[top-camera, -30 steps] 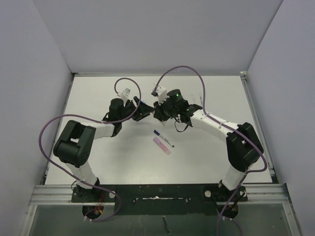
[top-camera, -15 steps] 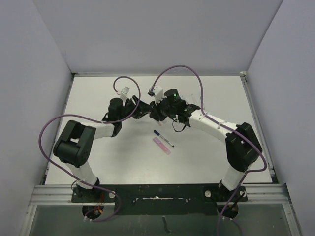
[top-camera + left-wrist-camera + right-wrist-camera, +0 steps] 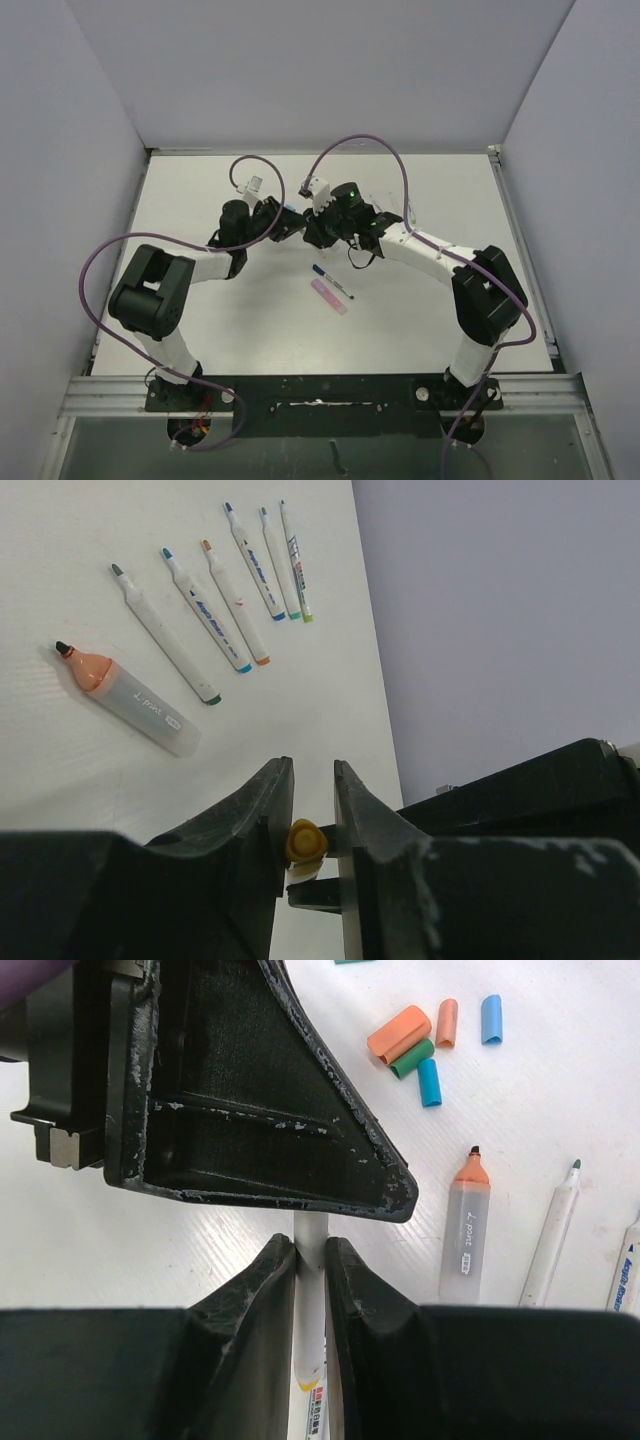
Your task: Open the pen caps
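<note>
Both grippers meet above the middle of the table. In the right wrist view my right gripper (image 3: pixel 310 1250) is shut on a thin white pen body (image 3: pixel 310 1300) that points at the left gripper's black finger (image 3: pixel 260 1090). My left gripper (image 3: pixel 312 780) has its jaws drawn in on the yellow pen cap (image 3: pixel 305 840) at that pen's end. From above, the left gripper (image 3: pixel 290 222) and right gripper (image 3: pixel 312 228) nearly touch. Loose pen caps lie on the table: orange (image 3: pixel 398 1033), green (image 3: pixel 412 1058), teal (image 3: pixel 429 1082), blue (image 3: pixel 491 1018).
Several uncapped thin pens (image 3: pixel 215 605) lie in a fan beside a fat orange-tipped marker (image 3: pixel 125 695). A capped blue pen (image 3: pixel 332 282) and a pink marker (image 3: pixel 328 297) lie nearer the arms. Grey walls stand on three sides.
My left gripper's jaws have narrowed onto the yellow cap. Both grippers have stayed almost in place, still together. The right gripper kept its hold on the pen.
</note>
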Controlling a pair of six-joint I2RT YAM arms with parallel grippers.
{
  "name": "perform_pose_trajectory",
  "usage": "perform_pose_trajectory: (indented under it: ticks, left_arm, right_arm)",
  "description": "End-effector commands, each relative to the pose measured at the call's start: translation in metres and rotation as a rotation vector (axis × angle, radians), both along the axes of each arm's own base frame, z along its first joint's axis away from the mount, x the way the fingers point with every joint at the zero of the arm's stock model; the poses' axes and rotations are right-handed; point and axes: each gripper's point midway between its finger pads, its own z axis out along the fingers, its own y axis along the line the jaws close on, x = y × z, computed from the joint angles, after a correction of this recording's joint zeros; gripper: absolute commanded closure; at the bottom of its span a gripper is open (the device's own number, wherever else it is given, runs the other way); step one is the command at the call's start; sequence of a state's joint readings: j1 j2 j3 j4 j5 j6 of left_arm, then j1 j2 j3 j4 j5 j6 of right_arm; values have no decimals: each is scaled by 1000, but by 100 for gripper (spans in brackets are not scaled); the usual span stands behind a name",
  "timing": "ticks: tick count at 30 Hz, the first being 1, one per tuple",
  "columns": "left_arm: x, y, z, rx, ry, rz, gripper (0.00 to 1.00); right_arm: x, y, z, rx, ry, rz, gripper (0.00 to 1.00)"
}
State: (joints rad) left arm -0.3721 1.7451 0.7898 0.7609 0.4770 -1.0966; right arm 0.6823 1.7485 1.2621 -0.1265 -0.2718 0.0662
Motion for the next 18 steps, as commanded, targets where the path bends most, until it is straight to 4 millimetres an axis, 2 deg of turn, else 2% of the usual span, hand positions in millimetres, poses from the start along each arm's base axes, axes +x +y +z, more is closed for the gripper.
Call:
perform_pose_trajectory:
  ticks: [1, 2, 5, 6, 7, 9, 11, 14, 18]
  left_arm:
    - [1, -5, 23, -39, -85, -18, 81]
    - [1, -5, 22, -38, -85, -21, 83]
    - [0, -6, 22, -41, -83, -23, 100]
    - [1, -6, 21, -42, -82, -21, 100]
    - [1, -6, 22, -45, -83, -23, 100]
    - [1, -6, 23, -46, -84, -22, 100]
    - [0, -6, 24, -50, -86, -22, 100]
    - [1, -6, 29, -56, -94, -24, 100]
    - [0, -6, 31, -58, -99, -23, 100]
  right_arm:
    - [11, 13, 33, 71, -74, -1, 98]
    - [11, 13, 33, 72, -75, -2, 98]
    - [12, 13, 33, 73, -77, -4, 97]
    - [12, 13, 34, 72, -78, -4, 94]
    - [12, 12, 34, 71, -80, -5, 86]
    - [12, 13, 33, 68, -78, -4, 62]
    - [12, 13, 31, 63, -72, -3, 54]
    - [13, 13, 28, 58, -65, -3, 51]
    - [13, 14, 26, 57, -62, -1, 54]
